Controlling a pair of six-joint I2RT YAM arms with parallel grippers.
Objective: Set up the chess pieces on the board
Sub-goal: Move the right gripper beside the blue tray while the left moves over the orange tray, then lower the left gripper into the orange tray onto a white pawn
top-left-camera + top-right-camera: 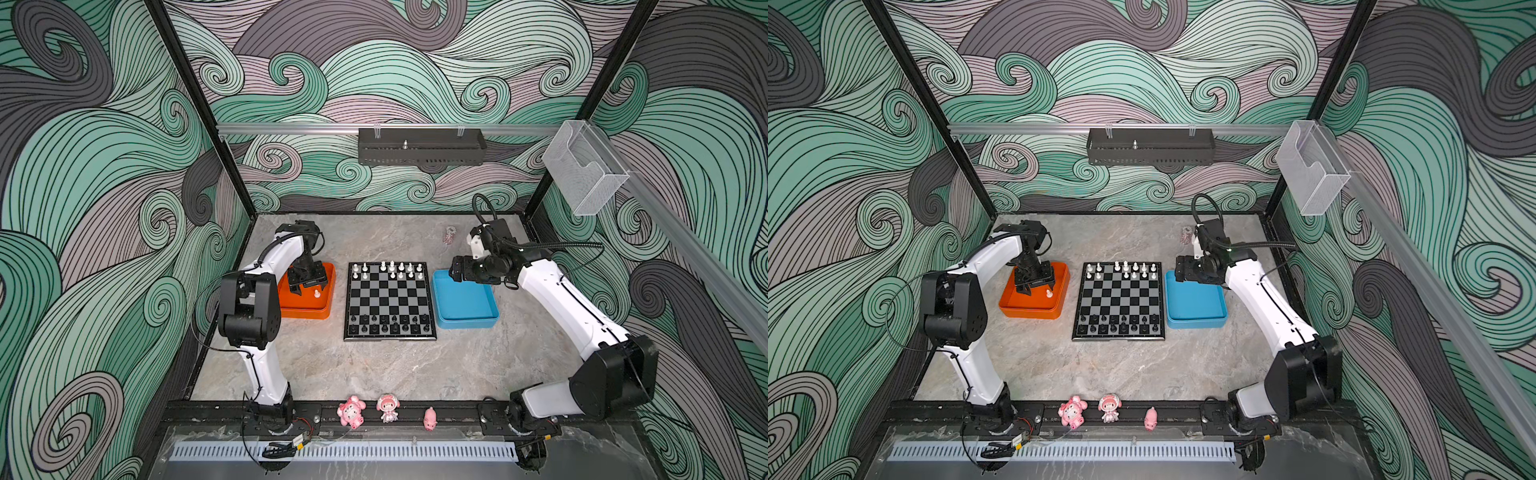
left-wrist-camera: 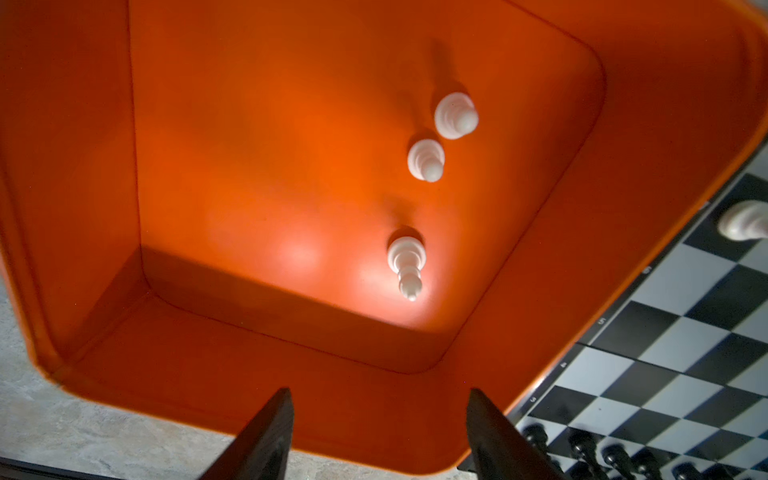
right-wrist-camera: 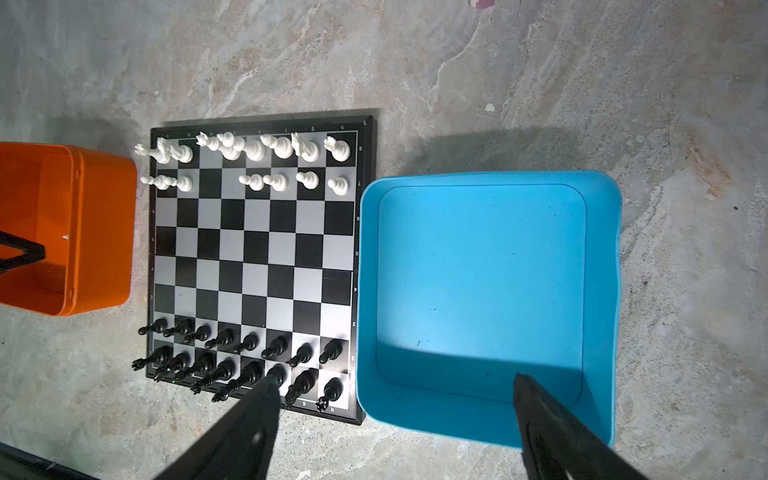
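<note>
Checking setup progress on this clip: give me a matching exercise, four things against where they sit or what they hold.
Things:
1. orange tray
2. blue tray
3. black chess pieces
4. pink figurines

Places or states:
A. lined along the black front rail
B. holds no pieces
C. two rows at the near edge of the board
D. holds three white chess pieces

Pairs: 1-D, 2-B, 3-C, 4-A.

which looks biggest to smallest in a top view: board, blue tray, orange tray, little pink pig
1. board
2. blue tray and orange tray: near alike; the left arm hides part of the orange one
3. pink pig
</note>
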